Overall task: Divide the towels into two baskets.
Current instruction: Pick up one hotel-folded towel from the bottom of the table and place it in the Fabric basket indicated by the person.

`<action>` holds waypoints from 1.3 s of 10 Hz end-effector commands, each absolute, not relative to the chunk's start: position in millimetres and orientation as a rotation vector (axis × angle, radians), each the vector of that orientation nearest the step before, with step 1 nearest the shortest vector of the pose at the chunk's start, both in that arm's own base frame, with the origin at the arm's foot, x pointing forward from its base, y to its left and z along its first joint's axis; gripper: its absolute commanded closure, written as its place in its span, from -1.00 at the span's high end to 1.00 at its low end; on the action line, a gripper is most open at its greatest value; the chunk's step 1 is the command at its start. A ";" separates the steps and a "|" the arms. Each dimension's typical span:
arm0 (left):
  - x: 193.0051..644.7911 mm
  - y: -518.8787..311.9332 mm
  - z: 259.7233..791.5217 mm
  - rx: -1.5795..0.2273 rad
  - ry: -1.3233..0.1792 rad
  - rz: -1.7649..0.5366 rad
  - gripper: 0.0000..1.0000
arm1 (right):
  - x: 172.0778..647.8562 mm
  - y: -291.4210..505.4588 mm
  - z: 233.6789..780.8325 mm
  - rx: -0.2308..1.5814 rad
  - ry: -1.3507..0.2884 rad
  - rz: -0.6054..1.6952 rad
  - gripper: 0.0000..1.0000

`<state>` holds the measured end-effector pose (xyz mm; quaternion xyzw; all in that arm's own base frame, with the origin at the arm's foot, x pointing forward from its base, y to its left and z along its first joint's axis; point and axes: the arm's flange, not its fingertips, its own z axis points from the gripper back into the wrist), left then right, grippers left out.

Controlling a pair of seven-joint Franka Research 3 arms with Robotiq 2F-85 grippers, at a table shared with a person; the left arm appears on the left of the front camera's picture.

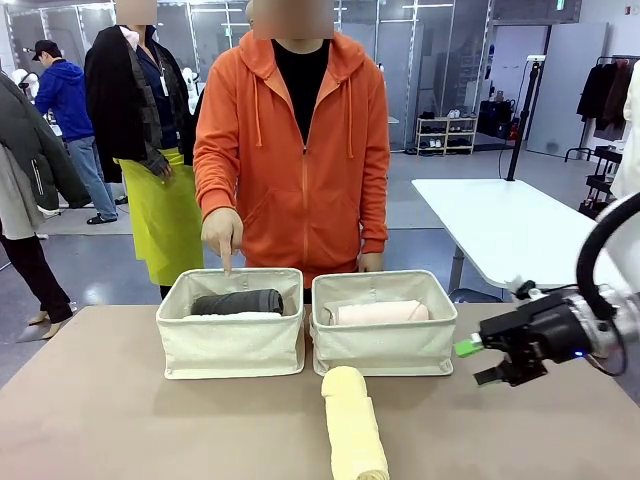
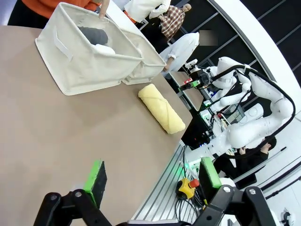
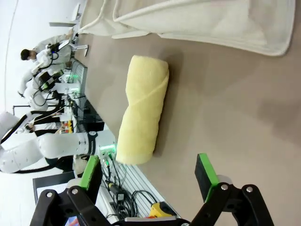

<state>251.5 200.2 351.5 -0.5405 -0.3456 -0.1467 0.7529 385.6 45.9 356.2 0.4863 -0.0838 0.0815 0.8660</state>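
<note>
Two cream baskets stand side by side at the table's far middle. The left basket [image 1: 232,345] [image 2: 80,66] holds the dark grey towel [image 1: 237,301] [image 2: 94,34] on the white towel [image 1: 235,316] [image 2: 104,48]. In the right basket [image 1: 385,345] [image 2: 146,66] [image 3: 211,21] lies the pale pink towel [image 1: 380,312]. The pale yellow towel [image 1: 353,425] [image 2: 161,108] [image 3: 143,110] rests on the table in front of the right basket. My right gripper [image 1: 476,363] [image 3: 147,174] is open, to the right of that basket and the yellow roll. My left gripper [image 2: 153,176] is open over bare table, well short of the baskets.
A person in an orange hoodie stands behind the baskets, one hand [image 1: 222,235] pointing a finger down at the left basket's far rim. A white table [image 1: 500,225] stands at the back right. A red emergency button [image 2: 187,187] and cables lie past the table's near edge.
</note>
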 end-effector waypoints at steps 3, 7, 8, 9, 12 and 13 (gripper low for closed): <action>249.6 201.2 354.9 -1.183 -0.764 -0.314 1.00 | 379.2 126.5 353.8 0.871 -0.143 0.169 1.00; 249.6 201.2 354.9 -1.183 -0.764 -0.314 1.00 | 387.2 178.1 335.8 0.761 -0.089 0.172 1.00; 249.6 201.2 354.9 -1.183 -0.764 -0.314 1.00 | 387.5 187.2 333.1 0.756 -0.087 0.185 1.00; 249.6 201.2 354.9 -1.183 -0.764 -0.314 1.00 | 388.4 196.6 327.5 0.733 -0.070 0.198 1.00; 249.6 201.2 354.9 -1.183 -0.764 -0.314 1.00 | 399.0 216.8 310.9 0.736 -0.041 0.237 1.00; 249.6 201.2 354.9 -1.183 -0.764 -0.314 1.00 | 399.9 223.8 306.2 0.729 -0.027 0.243 1.00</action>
